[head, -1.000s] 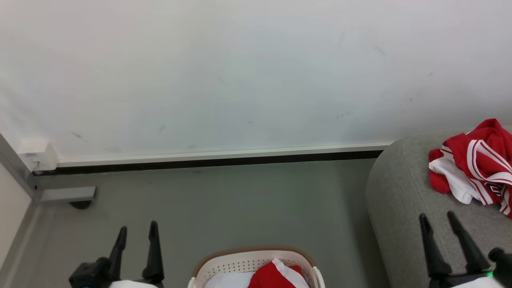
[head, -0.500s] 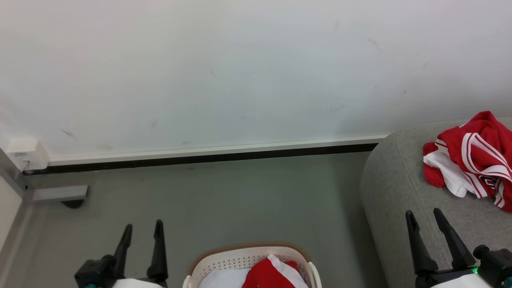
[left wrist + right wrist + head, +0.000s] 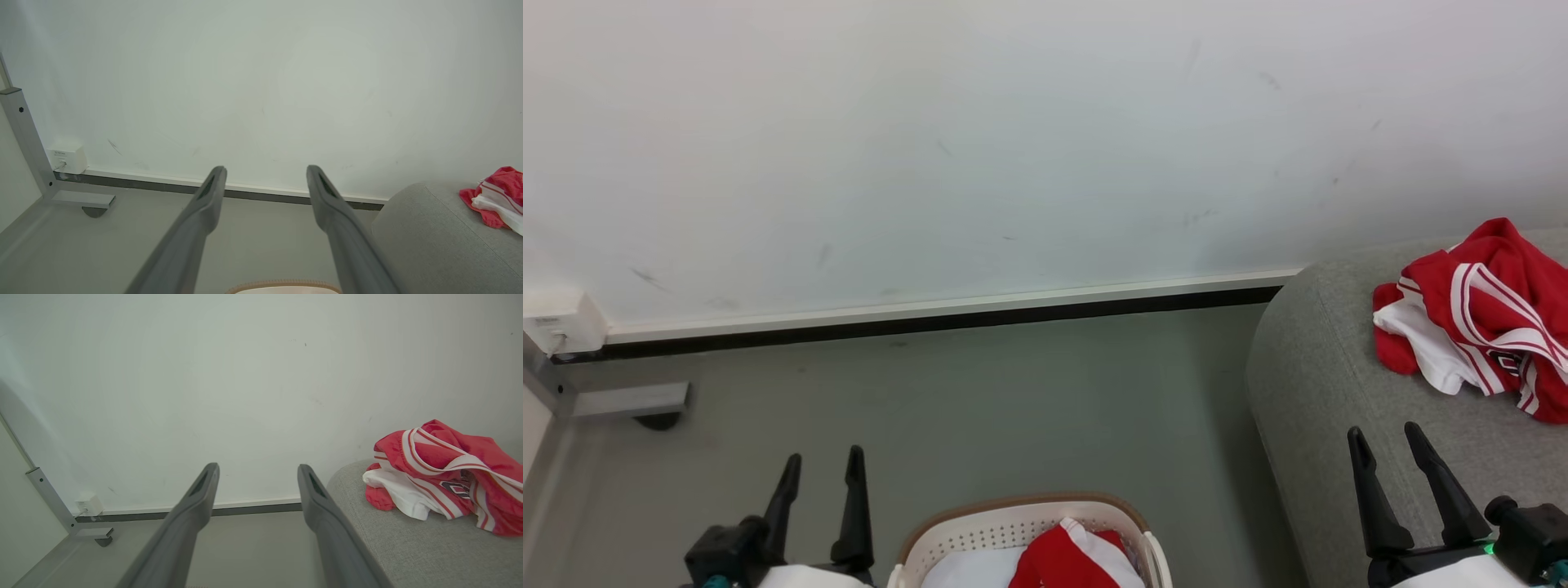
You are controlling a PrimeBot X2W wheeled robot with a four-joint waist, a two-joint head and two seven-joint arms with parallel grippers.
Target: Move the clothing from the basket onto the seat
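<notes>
Two grippers, both spread wide and empty: the left gripper (image 3: 823, 459) hangs over the floor (image 3: 1013, 392) just left of the basket (image 3: 1021, 500), and the right gripper (image 3: 1383, 433) hangs over the front edge of the seat (image 3: 1323, 384). One red striped garment (image 3: 1470, 310) lies crumpled on the seat, well apart from the basket, and a red-and-white bundle (image 3: 1062, 559) sits inside the basket. The next grab looks like that bundle: come down inside the rim, pinch the raised red fold rather than the perforated wall, lift until the fabric clears, then carry it to the seat.
</notes>
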